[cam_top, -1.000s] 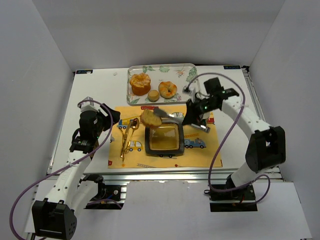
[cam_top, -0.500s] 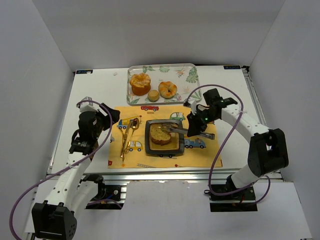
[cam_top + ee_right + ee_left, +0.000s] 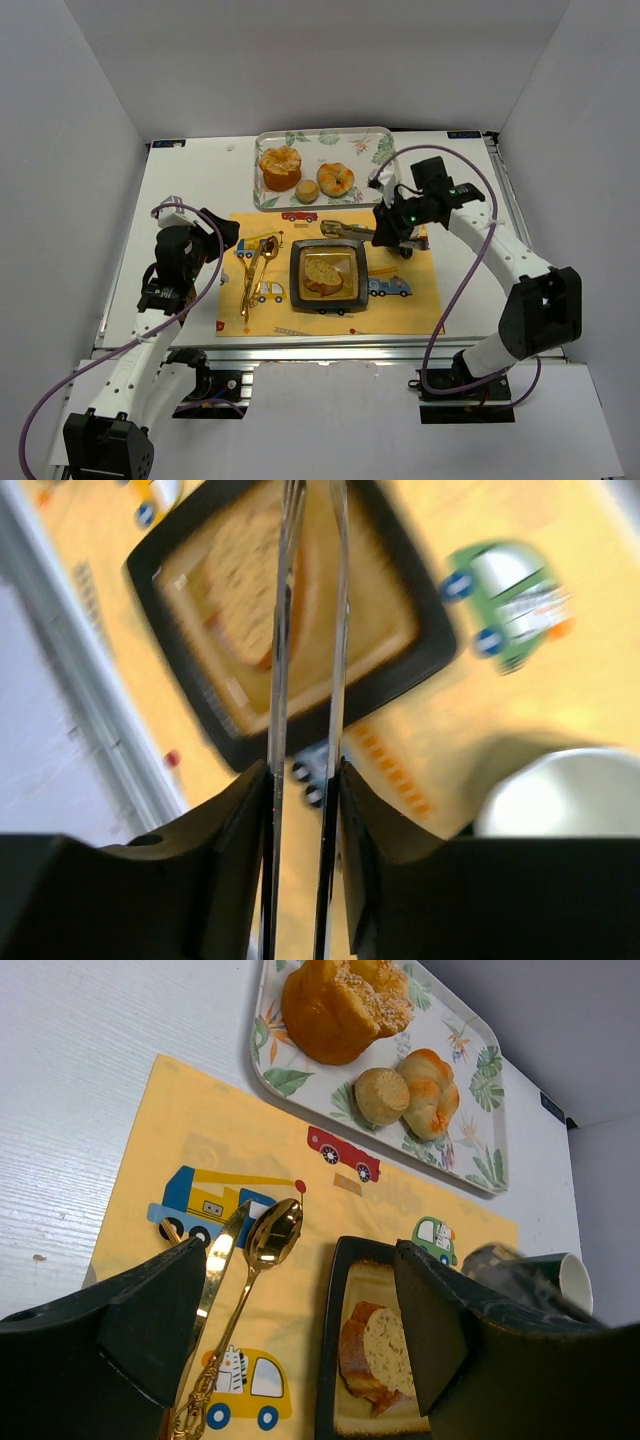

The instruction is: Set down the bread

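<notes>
A slice of bread [image 3: 322,272] lies in the dark square plate [image 3: 293,275] on the yellow placemat. It also shows in the left wrist view [image 3: 375,1355] and, blurred, in the right wrist view [image 3: 250,590]. My right gripper [image 3: 392,235] is shut on metal tongs [image 3: 345,230], held just beyond the plate's far edge. The tong arms [image 3: 310,630] are slightly apart, empty, above the plate [image 3: 430,630]. My left gripper [image 3: 225,235] is open and empty, left of the plate [image 3: 330,1360].
A leaf-patterned tray [image 3: 380,140] with several pastries stands at the back. A gold spoon and knife [image 3: 258,275] lie on the placemat [image 3: 400,310] left of the plate. A dark green cup [image 3: 575,1280] stands near the right gripper.
The tongs carried the bread from above the plate's far left corner into the plate, let it go, and have lifted back toward the far side.
</notes>
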Action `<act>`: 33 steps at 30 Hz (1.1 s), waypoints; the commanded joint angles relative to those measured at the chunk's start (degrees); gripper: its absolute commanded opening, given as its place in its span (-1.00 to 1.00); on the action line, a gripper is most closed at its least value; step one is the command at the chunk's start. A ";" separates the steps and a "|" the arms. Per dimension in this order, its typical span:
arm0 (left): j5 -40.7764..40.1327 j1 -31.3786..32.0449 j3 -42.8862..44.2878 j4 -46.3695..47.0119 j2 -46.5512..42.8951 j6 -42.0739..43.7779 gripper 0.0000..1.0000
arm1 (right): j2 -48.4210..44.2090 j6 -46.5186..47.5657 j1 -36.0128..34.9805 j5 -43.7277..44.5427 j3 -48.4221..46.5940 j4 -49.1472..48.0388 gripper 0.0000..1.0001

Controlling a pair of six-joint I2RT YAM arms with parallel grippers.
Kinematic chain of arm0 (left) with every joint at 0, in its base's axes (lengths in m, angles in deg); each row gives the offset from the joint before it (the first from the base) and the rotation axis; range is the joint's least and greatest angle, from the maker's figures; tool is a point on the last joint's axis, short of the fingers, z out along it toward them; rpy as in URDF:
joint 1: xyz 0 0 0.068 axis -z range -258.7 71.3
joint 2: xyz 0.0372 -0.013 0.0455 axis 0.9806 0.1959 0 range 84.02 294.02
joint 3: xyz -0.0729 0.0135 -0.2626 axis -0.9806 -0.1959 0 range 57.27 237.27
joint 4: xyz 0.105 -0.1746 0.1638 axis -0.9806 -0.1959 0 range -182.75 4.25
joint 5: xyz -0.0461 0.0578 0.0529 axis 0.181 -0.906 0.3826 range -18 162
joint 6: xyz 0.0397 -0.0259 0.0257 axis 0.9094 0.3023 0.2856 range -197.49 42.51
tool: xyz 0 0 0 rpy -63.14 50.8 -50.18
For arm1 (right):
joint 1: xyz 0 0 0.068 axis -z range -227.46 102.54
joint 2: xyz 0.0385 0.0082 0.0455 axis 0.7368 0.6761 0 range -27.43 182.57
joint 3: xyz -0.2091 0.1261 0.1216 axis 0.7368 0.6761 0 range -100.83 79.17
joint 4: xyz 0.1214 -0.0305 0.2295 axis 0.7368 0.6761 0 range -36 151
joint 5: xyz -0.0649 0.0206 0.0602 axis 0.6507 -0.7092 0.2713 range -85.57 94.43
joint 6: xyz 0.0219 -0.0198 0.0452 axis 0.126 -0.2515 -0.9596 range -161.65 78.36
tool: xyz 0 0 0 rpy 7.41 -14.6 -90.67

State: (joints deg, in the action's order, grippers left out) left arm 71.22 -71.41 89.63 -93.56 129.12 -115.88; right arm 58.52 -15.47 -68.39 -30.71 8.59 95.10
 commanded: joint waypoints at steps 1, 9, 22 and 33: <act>0.69 -0.17 0.25 0.78 -0.81 0.25 0.70 | -0.09 -4.10 -0.17 5.15 -5.86 -8.13 -0.28; 0.69 -0.26 0.34 1.13 -0.80 0.07 0.70 | 17.65 -6.93 -2.80 25.20 -24.40 -9.65 -0.22; 0.69 -0.26 -0.72 1.48 -1.42 -0.72 0.70 | 24.27 4.23 -2.98 27.49 -31.02 -2.25 -0.10; 0.69 -0.26 -0.02 1.92 0.51 0.16 0.70 | 25.32 5.73 -2.89 27.14 -29.26 -3.39 -0.03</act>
State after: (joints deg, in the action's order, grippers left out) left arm 71.31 -71.41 89.46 -92.95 129.54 -116.28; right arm 85.23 -10.99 -71.25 -3.12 -20.00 92.13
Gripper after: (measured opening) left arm 0.847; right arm 0.484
